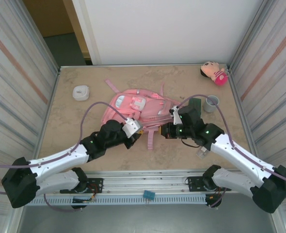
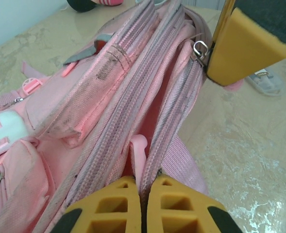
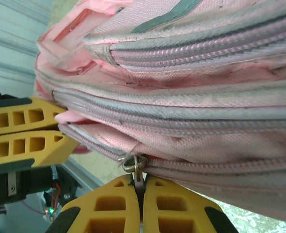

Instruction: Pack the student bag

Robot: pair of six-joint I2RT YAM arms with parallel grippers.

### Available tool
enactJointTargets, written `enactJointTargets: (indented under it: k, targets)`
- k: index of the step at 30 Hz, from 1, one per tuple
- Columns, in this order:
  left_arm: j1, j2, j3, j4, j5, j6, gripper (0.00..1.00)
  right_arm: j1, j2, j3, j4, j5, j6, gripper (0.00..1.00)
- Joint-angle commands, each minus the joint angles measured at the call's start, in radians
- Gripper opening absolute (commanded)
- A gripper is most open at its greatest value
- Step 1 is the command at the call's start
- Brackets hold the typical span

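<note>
- Left gripper [image 2: 143, 208], we observed, was clenched on a fabric edge of the student bag [image 2: 109, 97], directly ahead of it.
- Right gripper [image 3: 142, 203] pinched the bag's zipper pull [image 3: 135, 164].

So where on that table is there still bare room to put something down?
Bare: the far strip by the back wall, between the white case and the doll, and the left side near that case. Crowded: the middle, where the left gripper and right gripper pinch the student bag, a grey cup beside it.
</note>
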Motion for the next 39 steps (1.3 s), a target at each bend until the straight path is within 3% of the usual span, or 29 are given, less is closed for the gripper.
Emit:
enactJointTargets:
  k: [1,5,9,10,15,17,23,28,36,38,39]
  targets:
    - [0.027,-0.053,-0.006,-0.050,-0.121,0.001,0.00,-0.074,-0.031,0.013,-0.134,0.066,-0.070,0.00]
    - [0.027,-0.035,-0.001,-0.047,-0.084,-0.001,0.00,-0.054,-0.009,0.007,-0.055,-0.077,-0.075,0.00]
    - [0.028,-0.004,0.011,-0.046,-0.049,0.009,0.00,-0.004,0.053,0.059,-0.128,-0.033,-0.122,0.00]
    - [0.027,0.001,0.016,-0.043,-0.031,0.007,0.03,0.000,0.061,0.061,-0.136,-0.026,-0.129,0.00]
    - [0.027,0.005,0.053,-0.035,0.098,0.023,0.47,-0.002,0.081,0.035,-0.098,-0.060,-0.151,0.00]
    - [0.027,0.002,0.068,-0.037,0.111,0.035,0.59,-0.002,0.078,0.021,-0.075,-0.079,-0.157,0.00]
    - [0.027,0.075,0.151,-0.106,0.084,0.208,0.73,0.000,0.057,-0.015,-0.023,-0.112,-0.169,0.00]
    - [0.027,0.208,0.227,-0.130,0.072,0.369,0.78,0.001,0.055,-0.024,-0.002,-0.125,-0.171,0.00]
    - [0.032,0.372,0.327,-0.153,0.086,0.479,0.79,0.001,0.055,-0.026,0.007,-0.144,-0.178,0.00]
    - [0.033,0.400,0.328,-0.117,0.054,0.469,0.68,0.001,0.053,-0.032,0.009,-0.157,-0.182,0.00]
    - [0.036,0.409,0.327,-0.102,0.050,0.458,0.54,0.000,0.049,-0.037,0.007,-0.157,-0.184,0.00]
